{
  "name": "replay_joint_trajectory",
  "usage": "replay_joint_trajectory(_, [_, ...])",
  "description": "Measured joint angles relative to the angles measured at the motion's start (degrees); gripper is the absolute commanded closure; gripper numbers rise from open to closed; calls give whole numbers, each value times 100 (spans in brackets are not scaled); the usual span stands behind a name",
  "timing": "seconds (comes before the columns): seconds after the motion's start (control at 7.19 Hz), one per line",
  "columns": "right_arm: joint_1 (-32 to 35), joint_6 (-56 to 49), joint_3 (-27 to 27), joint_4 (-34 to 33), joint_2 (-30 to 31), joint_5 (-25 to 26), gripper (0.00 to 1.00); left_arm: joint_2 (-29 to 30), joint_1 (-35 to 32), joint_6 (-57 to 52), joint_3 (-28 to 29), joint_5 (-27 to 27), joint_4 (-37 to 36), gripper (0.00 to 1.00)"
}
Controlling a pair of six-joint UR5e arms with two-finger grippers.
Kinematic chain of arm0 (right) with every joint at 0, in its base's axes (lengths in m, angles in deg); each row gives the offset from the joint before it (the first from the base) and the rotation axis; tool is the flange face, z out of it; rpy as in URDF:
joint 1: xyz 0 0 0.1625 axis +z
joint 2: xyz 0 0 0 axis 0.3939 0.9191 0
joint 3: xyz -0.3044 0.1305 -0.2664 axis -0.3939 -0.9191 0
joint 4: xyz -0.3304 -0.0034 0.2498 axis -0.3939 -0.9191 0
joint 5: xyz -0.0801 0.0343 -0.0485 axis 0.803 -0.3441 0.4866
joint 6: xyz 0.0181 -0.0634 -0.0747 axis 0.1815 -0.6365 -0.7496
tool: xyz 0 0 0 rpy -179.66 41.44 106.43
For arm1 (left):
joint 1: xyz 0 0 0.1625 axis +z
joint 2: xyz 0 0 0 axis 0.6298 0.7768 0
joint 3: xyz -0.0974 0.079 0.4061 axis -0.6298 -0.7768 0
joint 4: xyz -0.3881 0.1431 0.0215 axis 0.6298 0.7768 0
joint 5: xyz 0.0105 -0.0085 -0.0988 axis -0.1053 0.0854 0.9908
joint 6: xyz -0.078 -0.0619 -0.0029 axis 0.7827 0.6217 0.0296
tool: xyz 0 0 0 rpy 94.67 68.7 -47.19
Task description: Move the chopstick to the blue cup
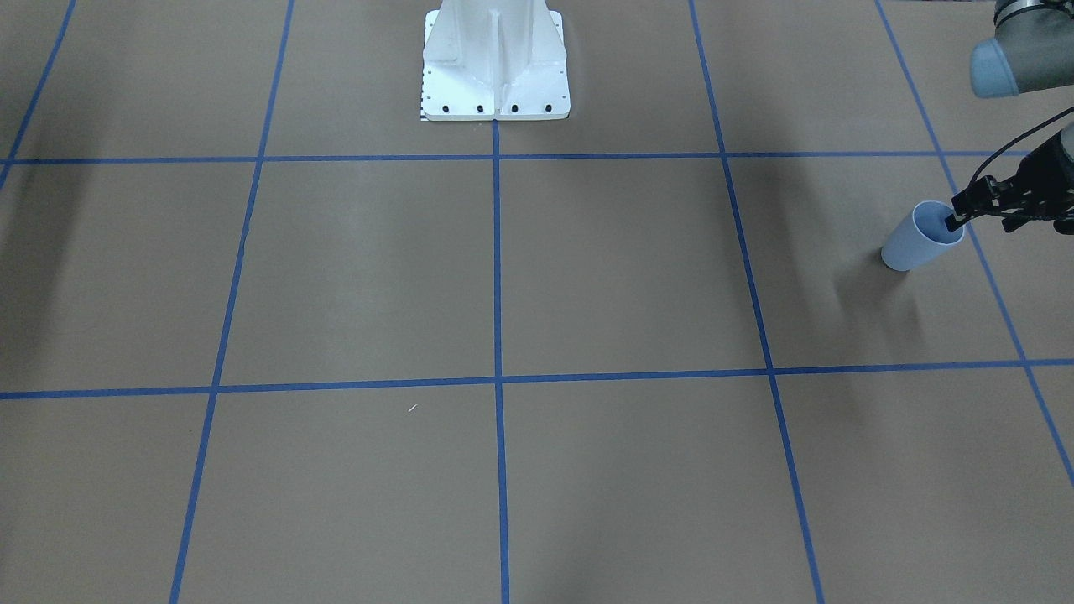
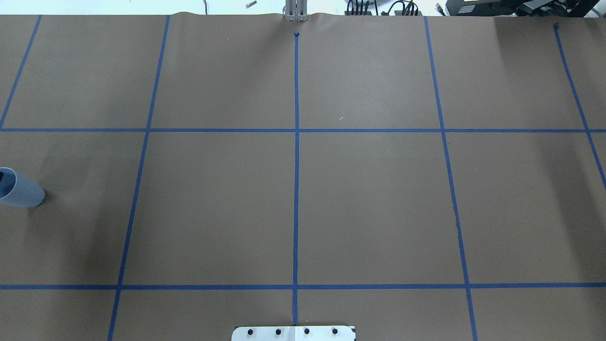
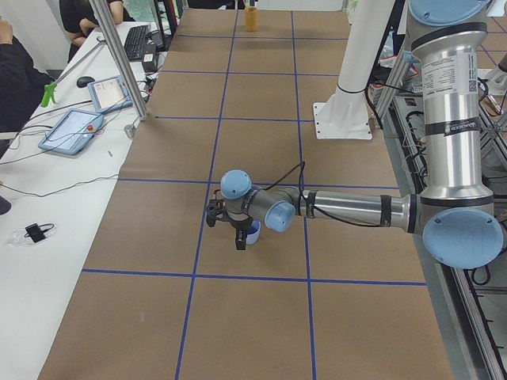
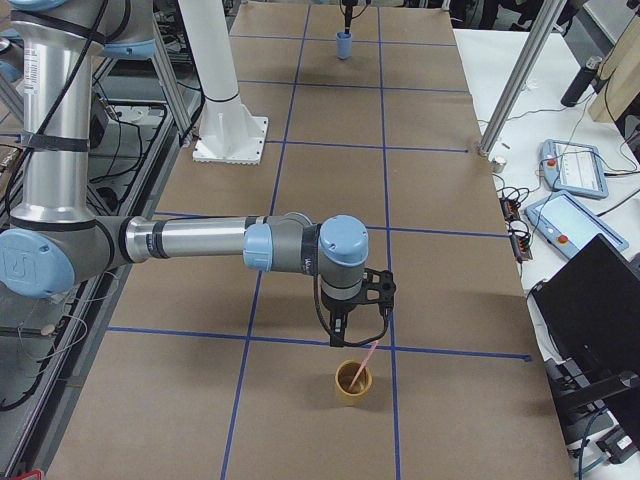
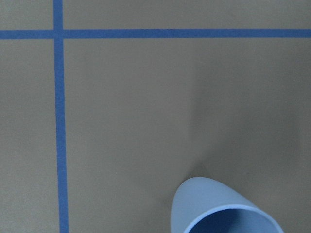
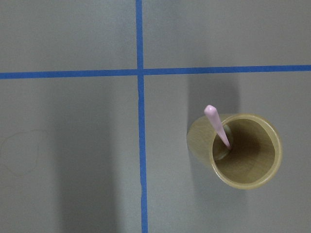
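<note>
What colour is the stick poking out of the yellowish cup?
The chopstick is pale pink, clearest in the right wrist view.

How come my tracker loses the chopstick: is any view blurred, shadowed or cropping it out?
Right wrist view: chopstick sharp in the tan cup, but colours wash grey. Exterior right view: it is only a thin pale sliver. Overhead and front-facing views: it falls outside the frame; overhead also crops the blue cup at the edge.
</note>
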Motion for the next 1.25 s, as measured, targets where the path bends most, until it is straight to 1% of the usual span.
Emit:
replay_joint_trajectory(0.14, [0,-1,-12,0,1,0,0,3,118,-2,23,0,0,55])
replay_joint_trajectory(0.28, [0,0,-20,0,1,0,0,3,197,-6,55,0,1,100])
replay_joint_trajectory(0.7, [0,-2,-14,0,1,-16,0,1,246,35,91,-4,-10,100])
replay_joint_trajectory(0.83, [0,-6,-8,0,1,-20,0,8,236,70,-2,93,-50,100])
replay_joint_trajectory(0.97, [0,-5,4,0,3,-22,0,37,177,90,-200,290,-256,100])
replay_joint_trajectory(1.11, [0,1,12,0,10,-24,0,209,44,97,-505,455,-822,100])
replay_joint_trajectory(1.25, [0,3,24,-2,12,-26,0,675,-74,104,-844,517,-1751,100])
